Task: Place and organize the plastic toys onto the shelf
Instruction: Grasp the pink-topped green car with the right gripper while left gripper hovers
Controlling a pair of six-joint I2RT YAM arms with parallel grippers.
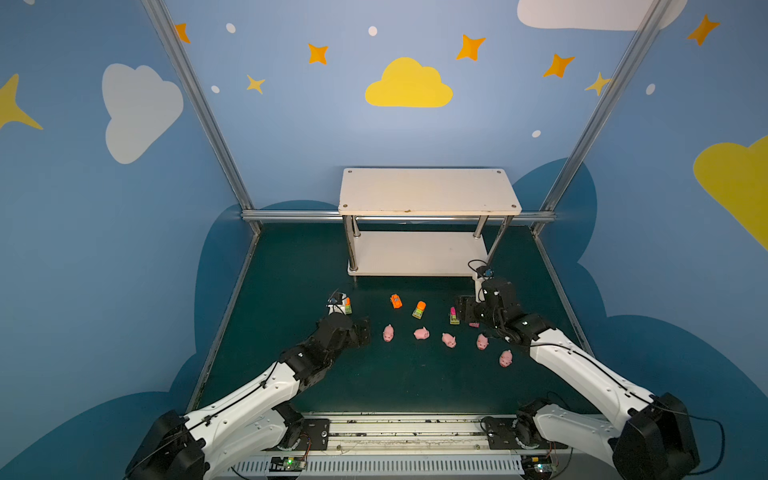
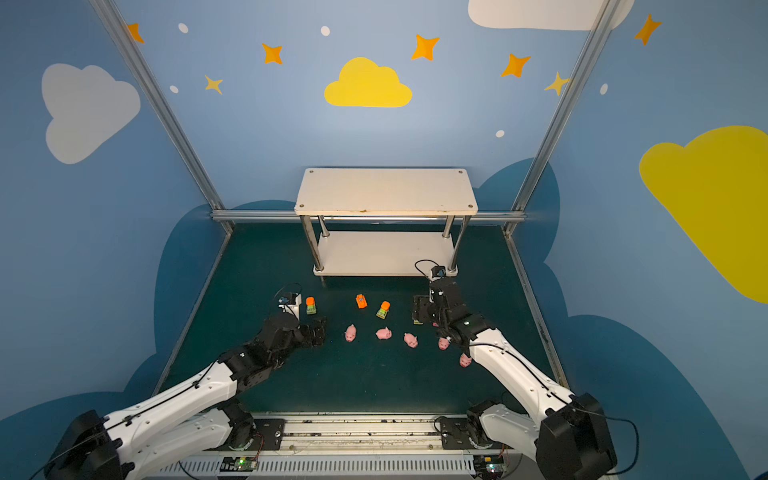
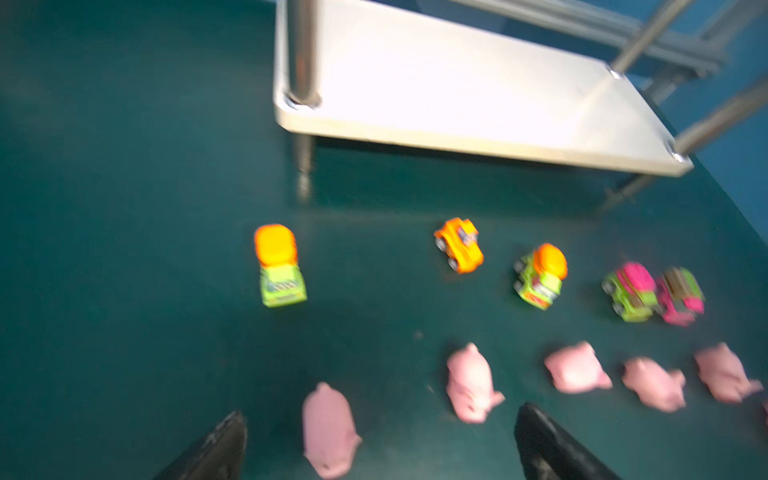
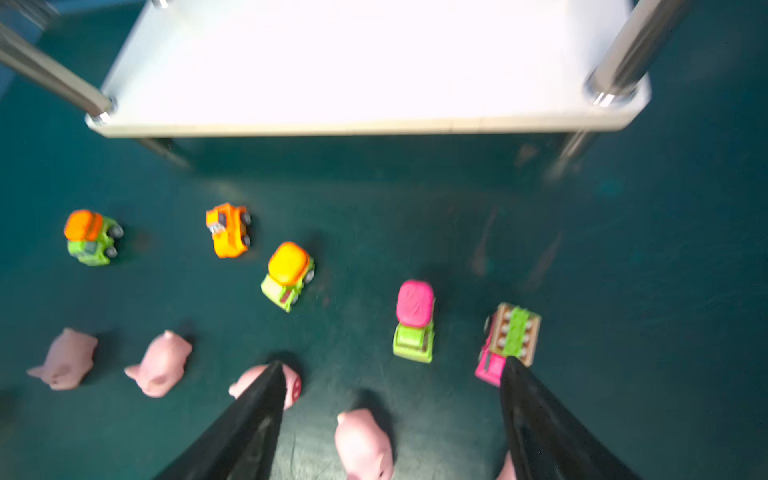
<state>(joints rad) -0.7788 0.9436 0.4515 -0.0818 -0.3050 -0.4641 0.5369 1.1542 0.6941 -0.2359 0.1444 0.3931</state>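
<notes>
Left pincer (image 3: 380, 419) and right pincer (image 4: 392, 363) hover with jaws apart, low centre in both top views. Between them, pigs (image 1: 421, 333) lie in a row on the green surface (image 1: 395, 382). Vehicles (image 1: 419, 309) sit just behind, and the shelf (image 1: 428, 191) stands beyond, mid-frame.

A dark green tabletop (image 1: 286, 270) was found carrying the white two-tier shelf (image 1: 428, 191) at the rear. Five toy vehicles (image 4: 286, 274) and several pink pigs (image 1: 421, 333) were ranged in two rows before it.
</notes>
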